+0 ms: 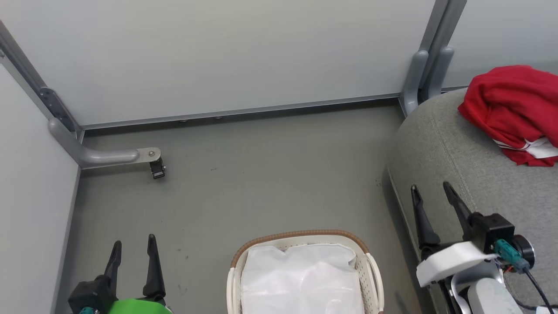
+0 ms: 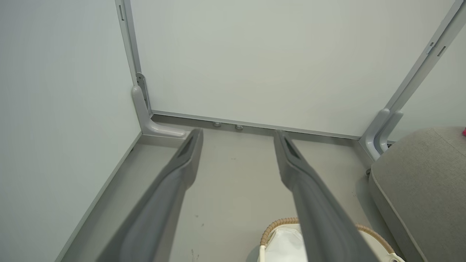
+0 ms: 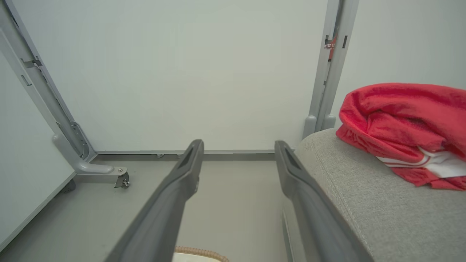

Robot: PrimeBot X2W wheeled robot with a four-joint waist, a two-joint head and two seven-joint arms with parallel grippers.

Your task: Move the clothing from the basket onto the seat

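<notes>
Red clothing [image 1: 510, 107] lies bunched on the seat [image 1: 453, 157], stretched sideways; I see my left gripper [image 1: 134, 240] and right gripper [image 1: 430, 186] spread wide, empty.

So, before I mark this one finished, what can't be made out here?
Inside the basket, head view: the white cloth sheet covers it and the bottom edge crops it, so garments underneath cannot be ruled out.
The clothing on the seat, head and right wrist views: cropped by the right edge; piece count unclear.
The basket, left wrist view: partly behind the left gripper, cropped at the bottom.
</notes>
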